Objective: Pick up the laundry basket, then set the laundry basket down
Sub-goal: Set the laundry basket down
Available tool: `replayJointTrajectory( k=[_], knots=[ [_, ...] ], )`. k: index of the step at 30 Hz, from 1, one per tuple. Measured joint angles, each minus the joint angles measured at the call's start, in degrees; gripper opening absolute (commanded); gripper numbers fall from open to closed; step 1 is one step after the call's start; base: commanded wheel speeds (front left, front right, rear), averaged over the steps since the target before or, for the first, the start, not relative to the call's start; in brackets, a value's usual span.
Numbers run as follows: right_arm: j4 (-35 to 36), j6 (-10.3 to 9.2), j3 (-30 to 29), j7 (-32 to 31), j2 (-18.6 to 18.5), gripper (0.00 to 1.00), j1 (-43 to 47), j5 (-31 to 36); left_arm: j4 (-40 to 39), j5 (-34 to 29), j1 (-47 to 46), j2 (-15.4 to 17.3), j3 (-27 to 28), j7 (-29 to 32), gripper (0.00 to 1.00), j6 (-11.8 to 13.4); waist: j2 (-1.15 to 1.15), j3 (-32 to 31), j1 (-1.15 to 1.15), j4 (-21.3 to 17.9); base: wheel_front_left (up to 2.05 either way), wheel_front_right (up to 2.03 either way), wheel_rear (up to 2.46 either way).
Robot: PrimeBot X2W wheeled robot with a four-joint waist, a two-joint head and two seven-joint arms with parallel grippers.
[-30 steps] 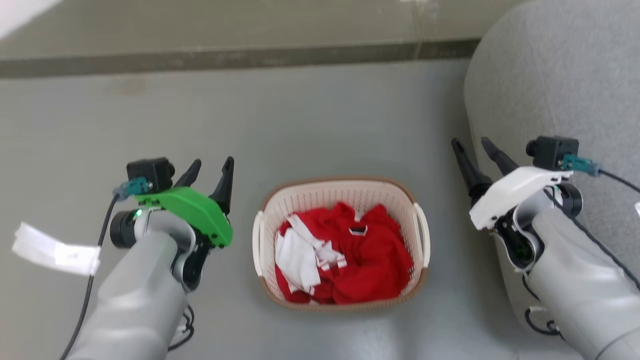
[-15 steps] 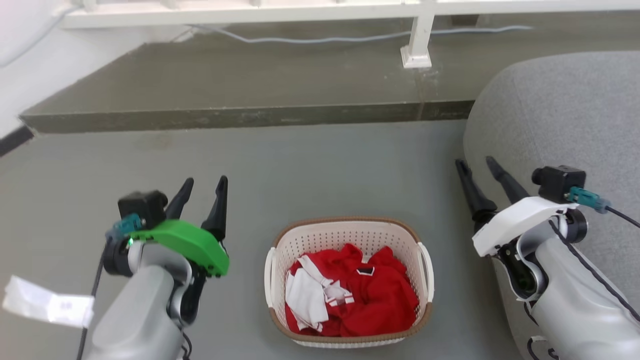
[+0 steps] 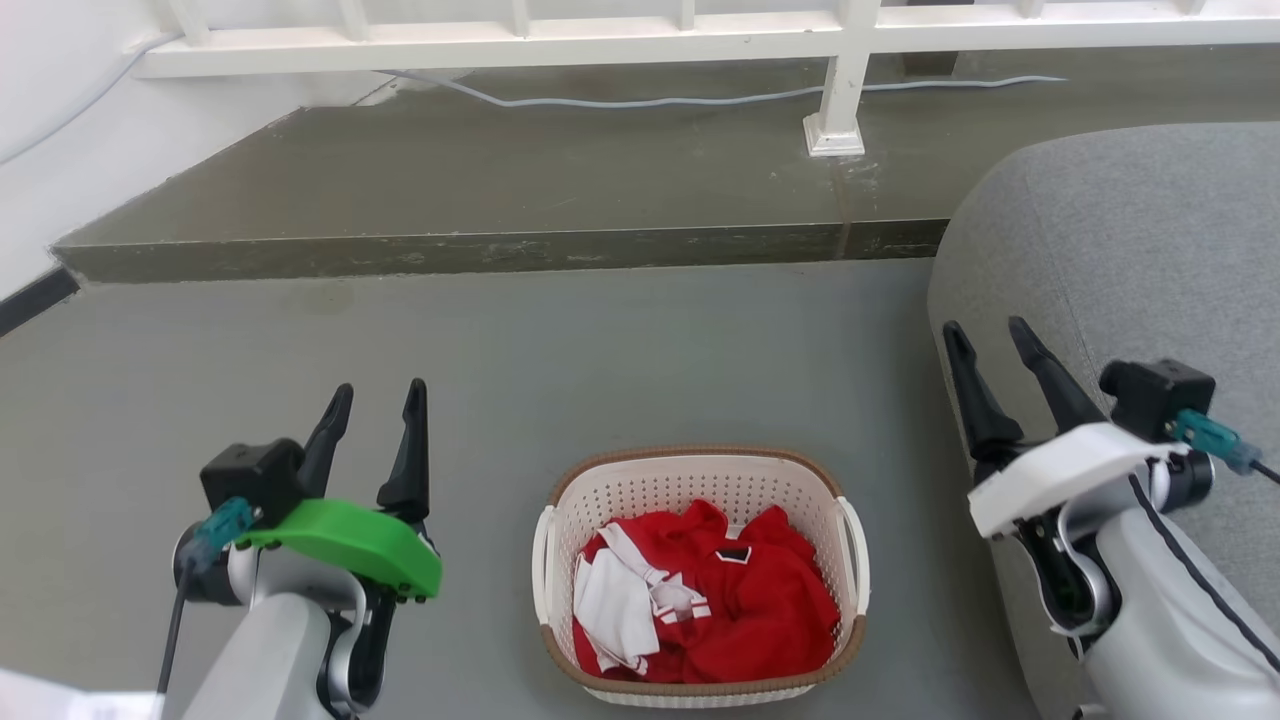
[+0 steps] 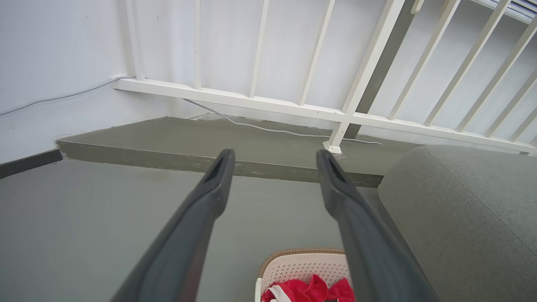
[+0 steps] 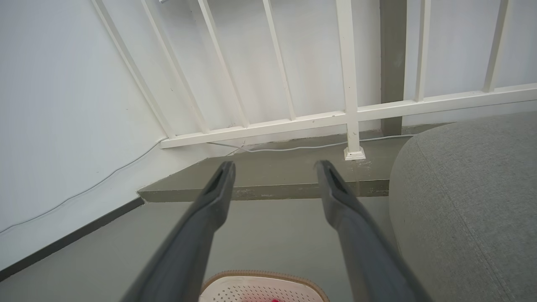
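Head cam has tilted up since 1.0 s ago: white railing [image 3: 500, 35], grey cable [image 3: 650, 100] & raised step [image 3: 500, 190] now in frame, so laundry basket [image 3: 700, 490] reads lower in pic; looks like cam shift, not basket moving. Both arms sit a bit wider of it than before. Basket upright on grey floor [image 3: 600, 350], btm centre of head view, red & white clothes [image 3: 740, 610] heaped inside, white loop handle on each side. L gripper [image 3: 378, 388] in the air left of basket, clear of it, fingers spread w/ a plain gap, nothing betw them. R gripper [image 3: 985, 328] right of basket, also clear, in front of grey sofa [image 3: 1120, 250]; fingers likewise parted, empty. Both sets of fingers point away from robot, toward step. L wrist cam: basket's far rim & some red cloth low in frame betw the fingers. R wrist cam: brown rim at btm edge, sofa to the right.
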State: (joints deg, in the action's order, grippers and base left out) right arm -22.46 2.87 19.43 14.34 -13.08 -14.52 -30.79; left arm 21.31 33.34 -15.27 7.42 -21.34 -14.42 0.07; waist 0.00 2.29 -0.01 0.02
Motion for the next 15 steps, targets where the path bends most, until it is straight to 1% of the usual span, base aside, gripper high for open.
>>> replayJointTrajectory(
  k=[2, 7, 15],
  knots=[
    [0.88, -0.52, -0.81, 0.01, 0.05, 1.00, 1.13, 0.56, -1.58, -0.42, 1.08, -0.15, 0.79, 0.00, 1.00, 0.00, 0.00, 0.00, 0.00, 0.00, 0.00, 0.00, 0.00],
    [2.33, -0.56, -2.54, 0.00, 0.44, 1.00, 3.39, 2.33, -4.36, -2.96, 4.11, -0.87, 2.77, 0.00, 1.00, 0.04, 0.00, -0.09, 0.00, -0.06, 0.00, 0.00, 0.00],
    [4.20, -0.55, -4.28, 0.01, 0.96, 1.00, 5.63, 4.02, -7.49, -3.81, 7.63, -1.94, 4.87, 0.00, 1.00, -0.03, 0.00, -0.45, 0.00, -0.20, 0.00, 0.00, 0.00]
  ],
)
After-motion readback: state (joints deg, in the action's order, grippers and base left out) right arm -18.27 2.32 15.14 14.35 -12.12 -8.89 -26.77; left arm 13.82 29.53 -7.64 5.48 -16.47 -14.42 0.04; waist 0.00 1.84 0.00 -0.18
